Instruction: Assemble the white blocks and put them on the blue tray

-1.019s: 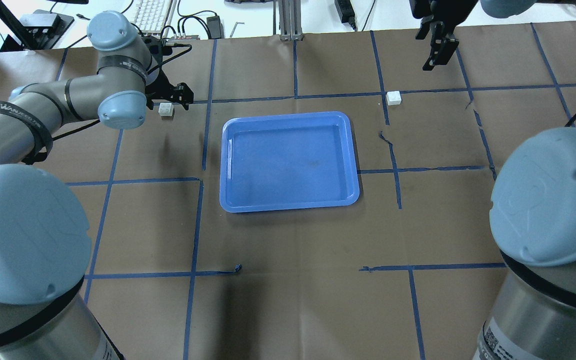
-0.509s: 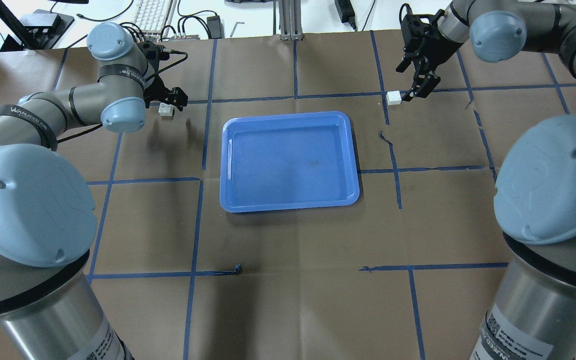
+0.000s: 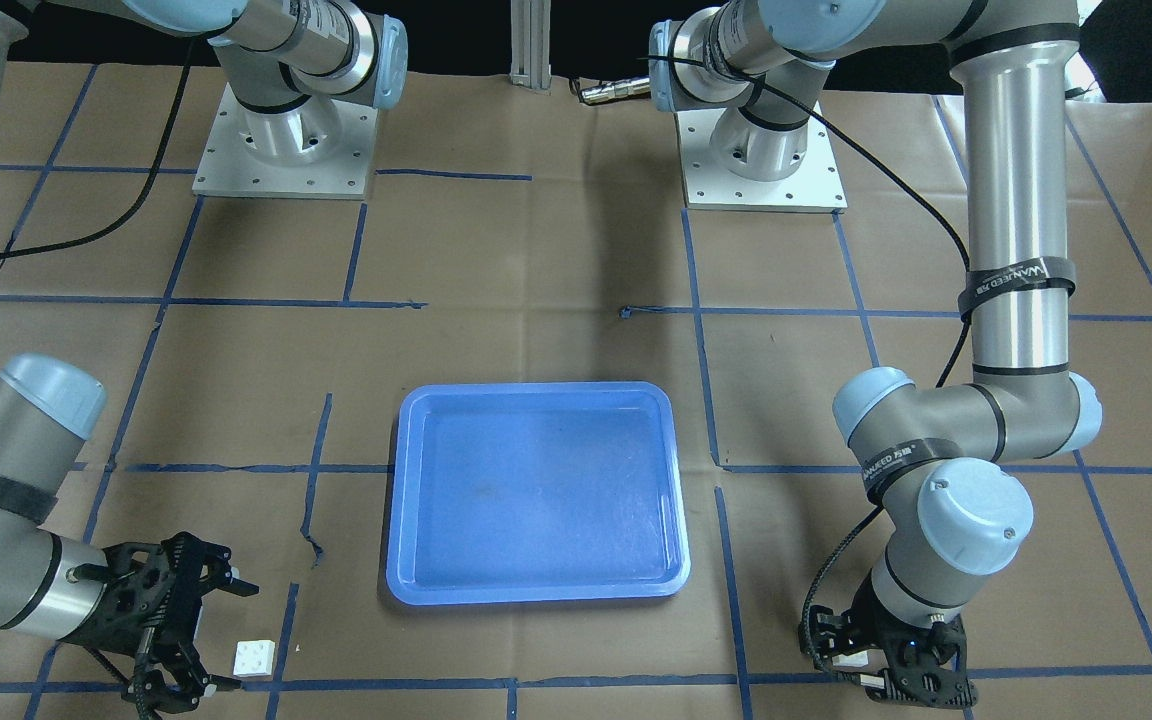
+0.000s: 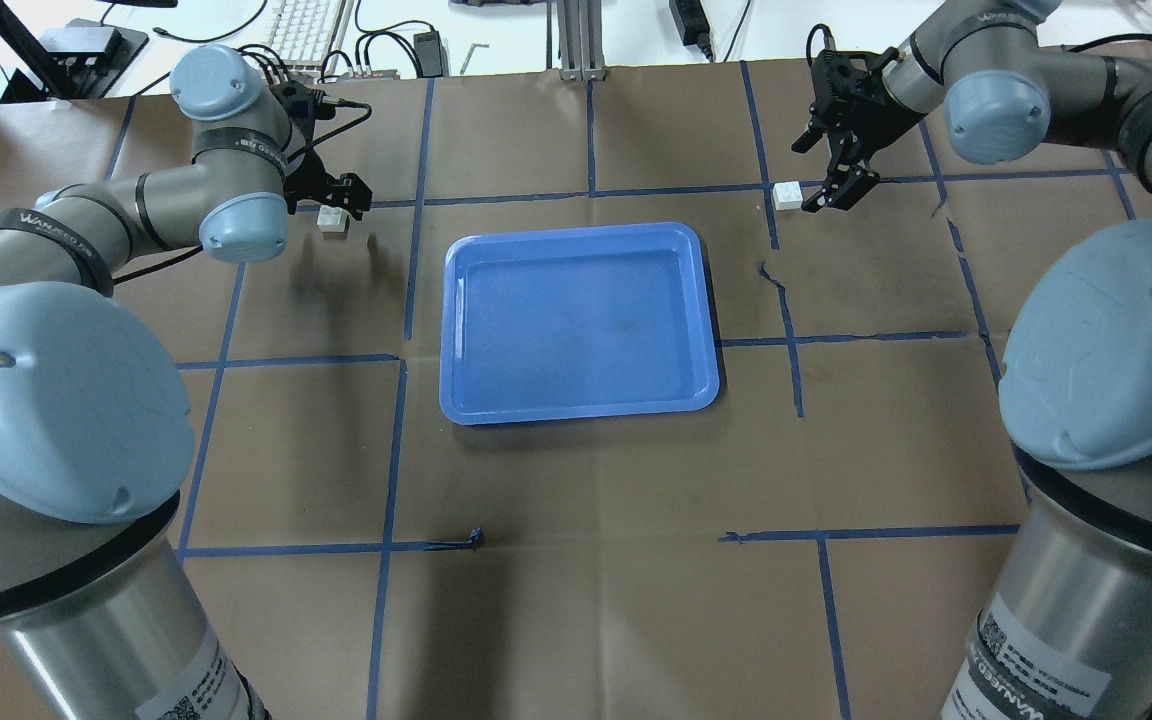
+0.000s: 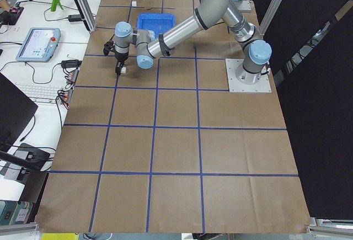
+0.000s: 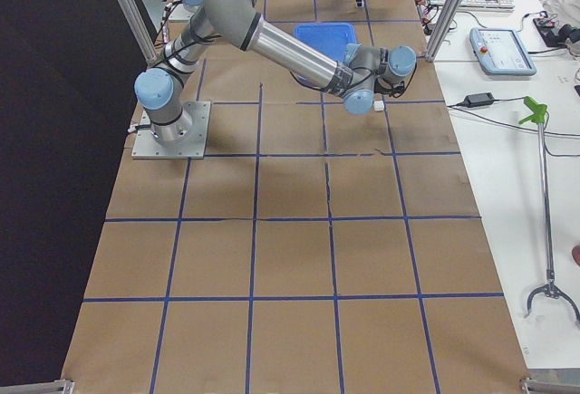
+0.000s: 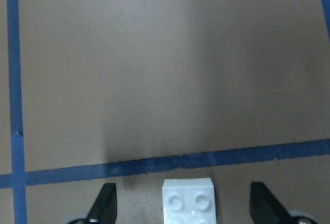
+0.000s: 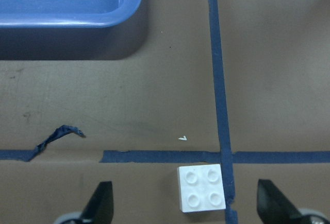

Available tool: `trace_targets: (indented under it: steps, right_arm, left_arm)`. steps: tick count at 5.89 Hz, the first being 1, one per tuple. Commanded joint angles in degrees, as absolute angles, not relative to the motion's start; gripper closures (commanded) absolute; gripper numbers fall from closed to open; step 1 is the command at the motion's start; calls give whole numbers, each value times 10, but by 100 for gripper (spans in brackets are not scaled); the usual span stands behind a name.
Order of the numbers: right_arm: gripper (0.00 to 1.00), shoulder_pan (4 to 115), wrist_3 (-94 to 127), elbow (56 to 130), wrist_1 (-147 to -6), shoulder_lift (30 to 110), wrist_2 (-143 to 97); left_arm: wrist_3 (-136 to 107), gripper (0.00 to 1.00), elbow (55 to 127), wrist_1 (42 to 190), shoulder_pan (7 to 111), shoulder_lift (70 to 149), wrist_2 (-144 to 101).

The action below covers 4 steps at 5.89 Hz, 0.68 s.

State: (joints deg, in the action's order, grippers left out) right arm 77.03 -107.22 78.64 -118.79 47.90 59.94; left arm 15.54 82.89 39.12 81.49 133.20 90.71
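The blue tray (image 4: pixel 576 232) lies in the middle of the table and also shows in the front view (image 3: pixel 536 391). One white block (image 4: pixel 333 220) sits left of it. My left gripper (image 4: pixel 344 203) is open and low over that block. In the left wrist view the block (image 7: pixel 189 201) lies between the open fingers (image 7: pixel 104 206). The other white block (image 4: pixel 788 195) sits beyond the tray's far right corner. My right gripper (image 4: pixel 804 178) is open beside it. In the right wrist view this block (image 8: pixel 202 188) lies between the spread fingers (image 8: pixel 272 203), on a tape crossing.
Blue tape lines (image 4: pixel 406 360) grid the brown table. An aluminium post (image 4: pixel 576 45), a keyboard (image 4: pixel 301 25) and cables lie past the far edge. The arm base plates (image 3: pixel 281 150) stand on the robot's side. A torn tape scrap (image 8: pixel 56 134) lies near the tray corner (image 8: pixel 77 2).
My right arm has swung down and towards the tray, bringing its open gripper to the right block. My left gripper has shifted slightly over the left block. Both blocks stay put.
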Motion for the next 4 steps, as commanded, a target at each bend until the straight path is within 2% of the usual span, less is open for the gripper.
trace_targets:
  steps: [1, 2, 3, 4]
  right_arm:
    - [4, 769, -1107, 783, -1218, 457, 593]
    - [4, 769, -1108, 787, -1218, 454, 594]
    - [4, 769, -1107, 788, -1218, 454, 594]
    - [19, 769, -1105, 786, -1218, 454, 594]
  left_arm:
    - [156, 52, 830, 392, 815, 1337, 907]
    - [156, 63, 830, 393, 815, 1335, 907]
    - [156, 67, 834, 395, 815, 1330, 906]
    - [157, 77, 836, 397, 815, 1324, 906]
